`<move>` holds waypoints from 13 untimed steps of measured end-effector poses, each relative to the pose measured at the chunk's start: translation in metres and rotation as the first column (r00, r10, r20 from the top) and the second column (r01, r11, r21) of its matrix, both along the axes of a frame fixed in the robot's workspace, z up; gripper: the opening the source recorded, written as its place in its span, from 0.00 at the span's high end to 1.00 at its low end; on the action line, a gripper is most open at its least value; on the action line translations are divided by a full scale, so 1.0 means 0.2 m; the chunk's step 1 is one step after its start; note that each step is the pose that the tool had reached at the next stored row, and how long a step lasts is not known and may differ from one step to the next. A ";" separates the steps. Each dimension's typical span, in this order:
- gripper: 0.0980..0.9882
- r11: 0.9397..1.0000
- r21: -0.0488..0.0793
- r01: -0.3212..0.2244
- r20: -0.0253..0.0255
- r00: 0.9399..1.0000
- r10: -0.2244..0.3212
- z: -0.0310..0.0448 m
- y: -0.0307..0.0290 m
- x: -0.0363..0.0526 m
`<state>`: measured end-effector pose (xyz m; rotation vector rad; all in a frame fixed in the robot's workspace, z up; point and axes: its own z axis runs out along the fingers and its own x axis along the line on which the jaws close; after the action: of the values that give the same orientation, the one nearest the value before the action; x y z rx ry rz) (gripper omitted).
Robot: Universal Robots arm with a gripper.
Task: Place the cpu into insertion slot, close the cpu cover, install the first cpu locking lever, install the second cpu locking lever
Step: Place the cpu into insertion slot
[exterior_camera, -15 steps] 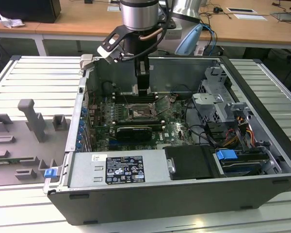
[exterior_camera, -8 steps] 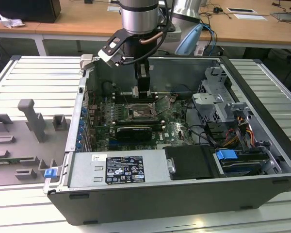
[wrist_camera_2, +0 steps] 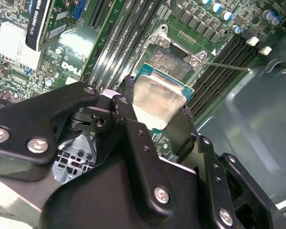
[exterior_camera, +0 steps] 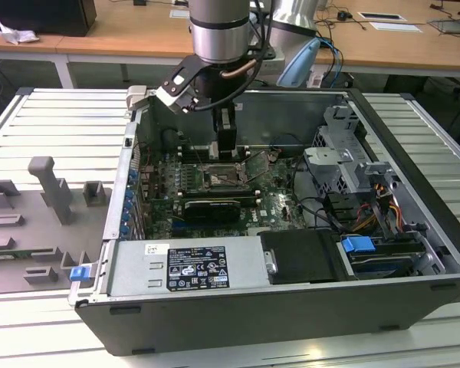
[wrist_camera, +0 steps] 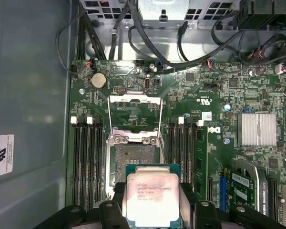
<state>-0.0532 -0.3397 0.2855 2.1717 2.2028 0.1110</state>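
My gripper reaches down into the open computer case, just above the motherboard. It is shut on the cpu, a flat square chip with a silver-grey top, its black fingers pressing two opposite edges. In the second wrist view the cpu hangs tilted, close to the insertion slot. The insertion slot is a dark square socket with nothing in it, directly beyond the chip's edge. The cpu cover stands flipped open on the far side of the socket. A thin locking lever sticks out beside it.
Long black memory slots flank the socket on both sides. A black graphics card lies in front of it, a silver heatsink to one side. Cables and the drive cage crowd the case's far end. A grey fixture tray sits on the exterior view's left.
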 end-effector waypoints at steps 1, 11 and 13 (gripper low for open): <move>0.52 1.000 0.000 0.000 0.000 1.000 0.000 -0.007 0.000 0.000; 0.52 1.000 0.000 0.001 -0.004 1.000 -0.001 -0.150 0.033 0.013; 0.52 1.000 -0.001 0.001 -0.005 1.000 -0.001 -0.172 0.039 0.016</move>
<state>-0.0501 -0.3320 0.2512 2.1758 2.2038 0.1046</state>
